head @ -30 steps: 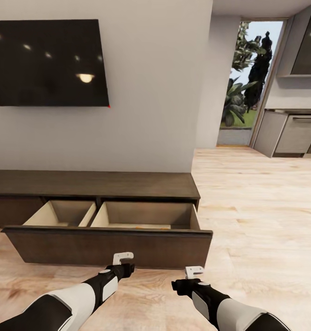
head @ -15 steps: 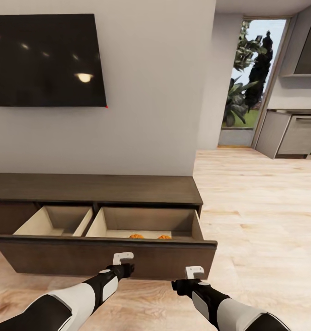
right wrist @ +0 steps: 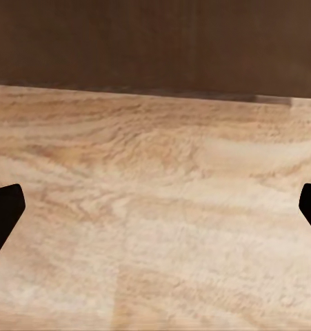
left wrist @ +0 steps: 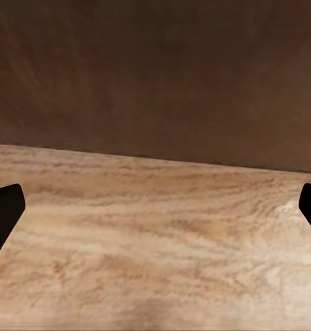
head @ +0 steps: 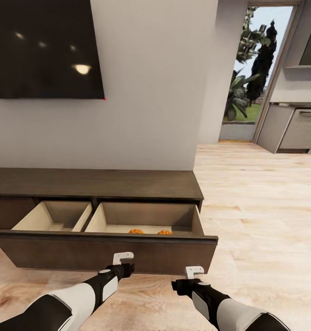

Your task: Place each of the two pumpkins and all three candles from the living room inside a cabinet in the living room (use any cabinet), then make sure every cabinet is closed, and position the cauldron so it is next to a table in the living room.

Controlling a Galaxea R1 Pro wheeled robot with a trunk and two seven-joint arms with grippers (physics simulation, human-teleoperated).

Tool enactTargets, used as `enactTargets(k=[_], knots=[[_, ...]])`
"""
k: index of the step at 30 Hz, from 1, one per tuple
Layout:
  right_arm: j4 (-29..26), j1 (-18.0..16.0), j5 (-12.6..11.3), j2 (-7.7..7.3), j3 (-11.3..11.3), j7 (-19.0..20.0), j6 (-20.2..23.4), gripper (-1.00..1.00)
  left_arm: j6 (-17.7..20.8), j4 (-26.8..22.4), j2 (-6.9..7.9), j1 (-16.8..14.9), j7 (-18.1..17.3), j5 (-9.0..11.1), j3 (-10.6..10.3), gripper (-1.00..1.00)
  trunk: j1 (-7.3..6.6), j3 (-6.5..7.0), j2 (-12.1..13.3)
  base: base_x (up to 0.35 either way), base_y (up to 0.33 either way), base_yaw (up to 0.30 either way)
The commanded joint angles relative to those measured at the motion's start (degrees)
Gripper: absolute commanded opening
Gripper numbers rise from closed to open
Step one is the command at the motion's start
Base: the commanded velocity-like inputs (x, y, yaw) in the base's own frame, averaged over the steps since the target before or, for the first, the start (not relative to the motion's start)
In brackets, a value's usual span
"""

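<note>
Orange tops of two pumpkins (head: 150,231) peek over the open cabinet (head: 105,250) drawer's front; the rest is hidden from you. Your left gripper (head: 124,261) and right gripper (head: 193,275) hang spread, empty, near it.

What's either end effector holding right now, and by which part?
Nothing. The left end effector and the right end effector are both open, fingers spread over bare light wood floor, short of the dark-brown wooden drawer front.

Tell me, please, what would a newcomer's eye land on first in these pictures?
Probably the cabinet along the wall, its wide drawer pulled open with two pumpkins peeking over the front in the right compartment. Next, the dark TV above it, and both grippers, left and right, empty, before the drawer.
</note>
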Motion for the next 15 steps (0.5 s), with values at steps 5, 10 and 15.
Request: enactTargets(k=[5,10,15], knots=[[0.0,0.0,-0.6,-0.01,0.5,0.1,0.1,1.0,-0.3,0.2,-0.05,-0.1,0.1,0.4,-0.5,1.0,0.11,-1.17,-0.1,0.0,0.0,0.0],[0.0,0.0,-0.6,-0.01,0.5,0.1,0.1,1.0,-0.3,0.2,-0.05,-0.1,0.1,0.4,-0.5,1.0,0.24,-2.27,-0.2,0.0,0.0,0.0],[0.0,0.0,-0.6,-0.01,0.5,0.1,0.1,1.0,-0.3,0.2,-0.05,-0.1,0.1,0.4,-0.5,1.0,0.37,-3.38,-0.2,0.0,0.0,0.0]])
